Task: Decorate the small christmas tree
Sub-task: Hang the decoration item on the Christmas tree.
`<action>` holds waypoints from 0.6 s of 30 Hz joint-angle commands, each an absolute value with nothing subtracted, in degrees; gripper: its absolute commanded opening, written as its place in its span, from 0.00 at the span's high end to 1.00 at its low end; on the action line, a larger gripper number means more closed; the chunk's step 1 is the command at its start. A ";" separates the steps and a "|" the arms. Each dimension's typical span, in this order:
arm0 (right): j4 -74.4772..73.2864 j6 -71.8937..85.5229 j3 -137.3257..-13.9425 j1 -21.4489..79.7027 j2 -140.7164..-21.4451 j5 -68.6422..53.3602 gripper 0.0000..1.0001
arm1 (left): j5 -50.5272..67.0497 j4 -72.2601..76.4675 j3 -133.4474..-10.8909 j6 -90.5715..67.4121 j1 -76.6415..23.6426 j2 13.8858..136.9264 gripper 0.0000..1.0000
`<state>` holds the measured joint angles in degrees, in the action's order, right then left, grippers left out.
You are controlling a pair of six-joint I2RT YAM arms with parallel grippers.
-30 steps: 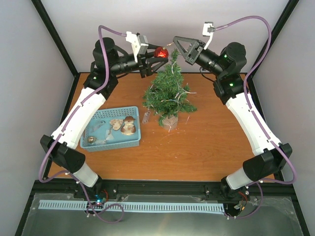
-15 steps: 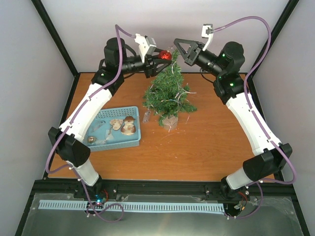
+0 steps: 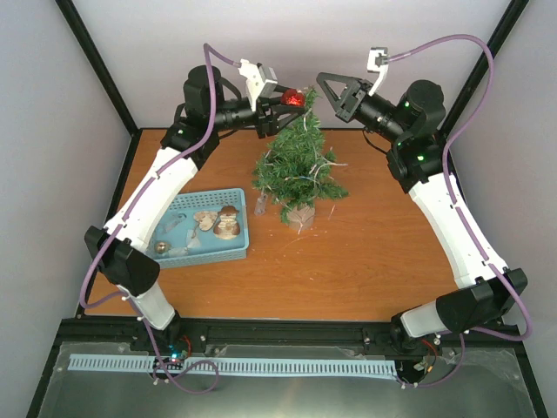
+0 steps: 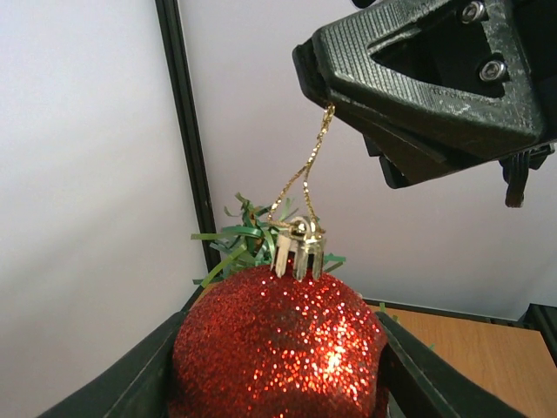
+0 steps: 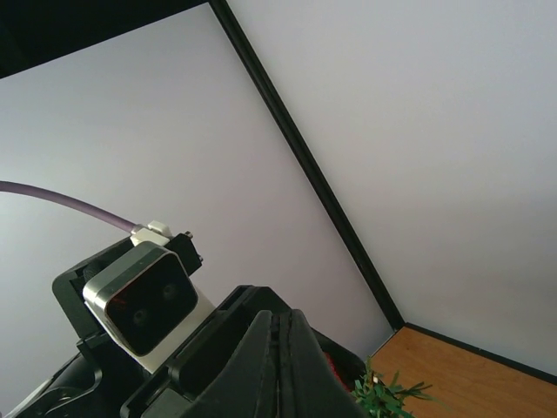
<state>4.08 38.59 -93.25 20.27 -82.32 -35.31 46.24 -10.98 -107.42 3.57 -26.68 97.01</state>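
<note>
Teaming up to hang

Left tool (image 3: 291,100), half-spread, clamps the red bauble (image 4: 278,344) at 12 o'clock of the small christmas tree (image 3: 298,165), standing central on the table (image 3: 365,261). Right tool (image 3: 322,80), shut, pinches the gold loop (image 4: 305,170) taut, likely to open it for a branch.

Left arm (image 3: 157,187) and right arm (image 3: 452,218): white shells, chunky black joints, purple cables (image 3: 474,52) on both. Right claw (image 4: 324,83) is black ribbed plastic with silver screws (image 4: 493,70); green lights (image 3: 418,158) glow upper right.
</note>
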 commanded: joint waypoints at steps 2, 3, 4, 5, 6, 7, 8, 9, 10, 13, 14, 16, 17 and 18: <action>4.57 39.41 -92.42 19.68 -80.80 -34.64 0.97 | 45.84 -14.01 -110.62 6.51 -27.40 96.50 0.60; 4.49 39.49 -92.40 19.61 -80.69 -34.63 0.97 | 45.74 -14.25 -110.73 6.75 -27.54 96.51 0.60; 4.34 39.54 -92.39 19.60 -80.64 -34.65 0.97 | 45.71 -14.32 -110.89 6.91 -27.59 96.51 0.60; 4.25 39.52 -92.39 19.58 -80.56 -34.55 0.97 | 45.54 -14.33 -110.86 7.00 -27.72 96.55 0.60; 4.18 39.47 -92.47 19.52 -80.51 -34.54 0.97 | 45.36 -14.39 -111.00 7.07 -27.77 96.63 0.60; 4.07 39.59 -92.53 19.45 -80.49 -34.49 0.97 | 45.21 -14.41 -111.11 7.16 -27.83 96.76 0.60; 4.05 39.74 -92.47 19.31 -80.55 -34.48 0.97 | 45.07 -14.60 -111.36 7.31 -27.86 96.87 0.60; 3.97 39.87 -92.46 19.08 -80.57 -34.38 0.97 | 44.83 -14.91 -111.62 7.56 -27.94 97.00 0.60; 3.84 40.02 -92.51 18.92 -80.67 -34.37 0.97 | 44.57 -15.27 -111.90 7.82 -28.01 97.12 0.60; 3.31 39.95 -92.39 18.37 -80.75 -33.90 0.97 | 43.53 -15.89 -112.17 8.57 -28.17 97.25 0.60; 3.18 39.91 -92.39 18.18 -80.79 -33.85 0.97 | 43.11 -16.07 -112.26 8.75 -28.21 97.26 0.60; 3.43 40.31 -92.32 17.76 -81.26 -33.96 0.97 | 42.68 -16.53 -112.44 9.19 -28.21 97.52 0.60; 3.63 40.60 -92.41 17.59 -81.44 -34.01 0.97 | 42.49 -16.73 -112.64 9.37 -28.19 97.69 0.60; 3.84 40.82 -92.38 17.51 -81.70 -34.17 0.97 | 42.46 -17.00 -112.78 9.56 -28.16 97.76 0.60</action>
<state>3.18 39.75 -92.58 18.26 -82.00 -34.54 43.57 -15.51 -109.75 7.11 -27.81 97.12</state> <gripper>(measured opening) 0.032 0.494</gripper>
